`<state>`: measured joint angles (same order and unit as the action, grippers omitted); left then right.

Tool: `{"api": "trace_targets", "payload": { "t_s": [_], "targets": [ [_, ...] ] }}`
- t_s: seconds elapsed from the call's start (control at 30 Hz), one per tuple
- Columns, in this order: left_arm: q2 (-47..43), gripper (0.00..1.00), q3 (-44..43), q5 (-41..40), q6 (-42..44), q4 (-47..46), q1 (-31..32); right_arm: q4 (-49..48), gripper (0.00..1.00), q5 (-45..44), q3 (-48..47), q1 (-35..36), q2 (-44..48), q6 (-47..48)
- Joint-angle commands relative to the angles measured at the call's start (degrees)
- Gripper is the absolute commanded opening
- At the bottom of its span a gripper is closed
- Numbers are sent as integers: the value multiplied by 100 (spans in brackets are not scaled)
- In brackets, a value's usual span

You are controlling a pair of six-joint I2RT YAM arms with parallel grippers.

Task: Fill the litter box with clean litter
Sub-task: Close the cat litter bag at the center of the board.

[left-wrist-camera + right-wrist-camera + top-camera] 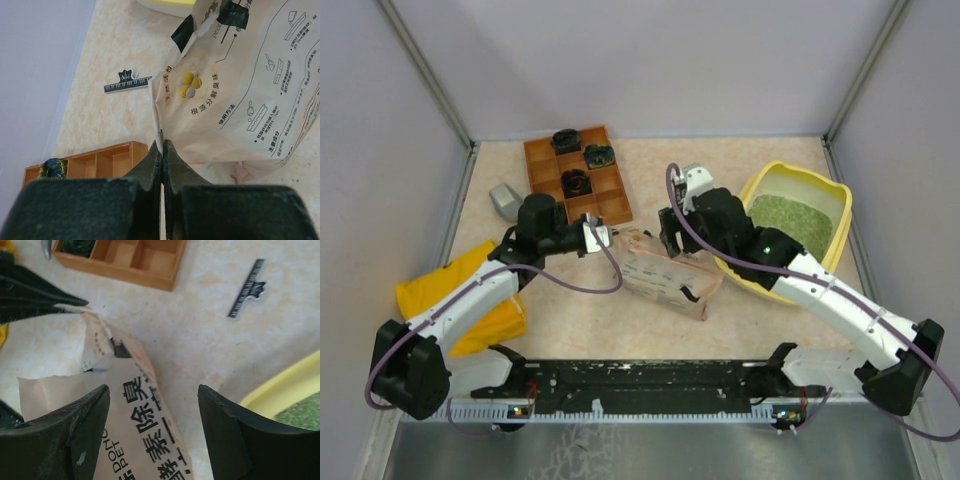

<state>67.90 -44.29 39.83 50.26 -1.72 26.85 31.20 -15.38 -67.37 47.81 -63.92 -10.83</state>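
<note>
The yellow litter box [835, 205] stands at the right with green litter [788, 222] in it; its rim [285, 390] and litter [302, 412] show in the right wrist view. A pale printed pouch [665, 275] lies mid-table. My left gripper [598, 237] is shut on the pouch's top edge [161, 131]; its printed side [240, 90] hangs in front of it. My right gripper [670, 235] is open just above the pouch [135, 430], its jaws on either side of the pouch's upper edge, not touching it.
A brown wooden compartment tray [578, 175] with dark items stands at the back, a grey scoop [505, 200] to its left. A yellow cloth bag [470, 300] lies under the left arm. A piano-key clip [246, 288] lies on the table between the tray and the litter box.
</note>
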Motion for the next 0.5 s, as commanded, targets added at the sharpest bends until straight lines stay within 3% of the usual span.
{"api": "trace_targets", "payload": {
  "t_s": [0.0,0.27,0.47],
  "targets": [
    [-84,0,56,9,203,-131,-22,-166,71,1278,253,-34,117,-291],
    [-67,0,121,-35,306,-258,-16,7,70,1734,959,-69,227,-432],
    [-45,0,189,-131,250,-399,-16,19,61,1583,1293,-92,296,-398]
  ]
}}
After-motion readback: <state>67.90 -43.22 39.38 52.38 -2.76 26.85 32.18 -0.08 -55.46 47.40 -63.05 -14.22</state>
